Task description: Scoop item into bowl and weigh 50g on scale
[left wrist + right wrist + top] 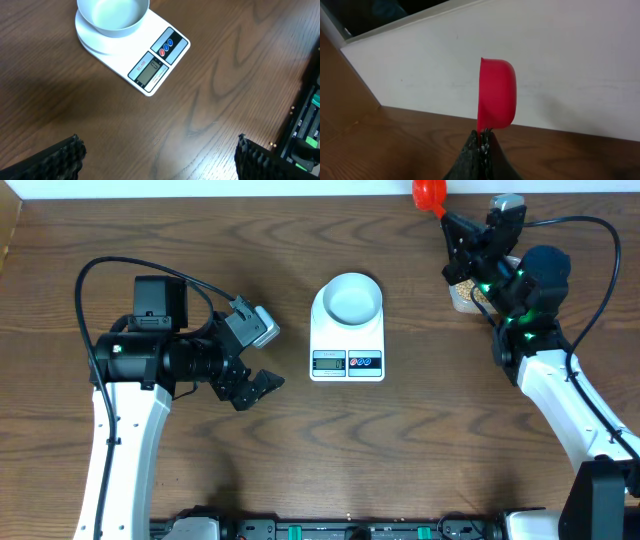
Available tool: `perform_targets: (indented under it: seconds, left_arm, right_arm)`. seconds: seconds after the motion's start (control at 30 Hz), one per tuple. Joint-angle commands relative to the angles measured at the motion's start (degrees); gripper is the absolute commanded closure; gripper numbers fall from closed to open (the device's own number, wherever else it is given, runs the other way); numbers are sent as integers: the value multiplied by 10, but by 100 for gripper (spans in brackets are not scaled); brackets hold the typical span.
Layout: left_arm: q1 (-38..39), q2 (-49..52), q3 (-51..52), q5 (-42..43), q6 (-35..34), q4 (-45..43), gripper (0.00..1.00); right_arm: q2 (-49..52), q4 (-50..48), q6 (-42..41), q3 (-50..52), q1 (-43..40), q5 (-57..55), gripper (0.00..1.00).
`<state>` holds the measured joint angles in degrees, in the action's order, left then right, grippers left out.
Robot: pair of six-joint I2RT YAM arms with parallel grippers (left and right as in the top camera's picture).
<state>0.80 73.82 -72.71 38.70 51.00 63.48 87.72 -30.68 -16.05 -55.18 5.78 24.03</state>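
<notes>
Overhead, the bowl point(352, 298) sat empty on the scale point(347, 352); the right gripper point(481, 145) pinched a red scoop point(497, 95), and the left gripper point(268, 357) had its fingers spread wide.

Brown wood-grain table point(300, 450) across the whole overhead view. White wall point(250, 188) as a thin strip at 12 o'clock, meeting the table's far edge. Red scoop point(430, 192) at 1 o'clock, over that far edge. In the right wrist view, stands on edge, cup side-on against the wall, above the table. Clear tub point(461, 298) at 2 o'clock, near the scoop, mostly hidden. Black rack point(330, 530) with green plugs at 6 o'clock, along the near edge.
</notes>
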Motion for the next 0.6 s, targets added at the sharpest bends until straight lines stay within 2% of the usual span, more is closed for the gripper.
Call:
perform_targets:
  seconds: [0.0,0.17,0.37,0.57]
  left_arm:
    - [-2,-1,-9,7,-3,3,2]
    - [-2,-1,-9,7,-3,3,2]
    - [-2,-1,-9,7,-3,3,2]
    - [-2,-1,-9,7,-3,3,2]
  right_arm:
    - [-1,3,7,-14,-5,4,99]
    - [-1,21,13,-14,-5,3,99]
    - [-12,79,71,-14,-5,4,99]
    - [-65,156,137,-15,-6,-27,99]
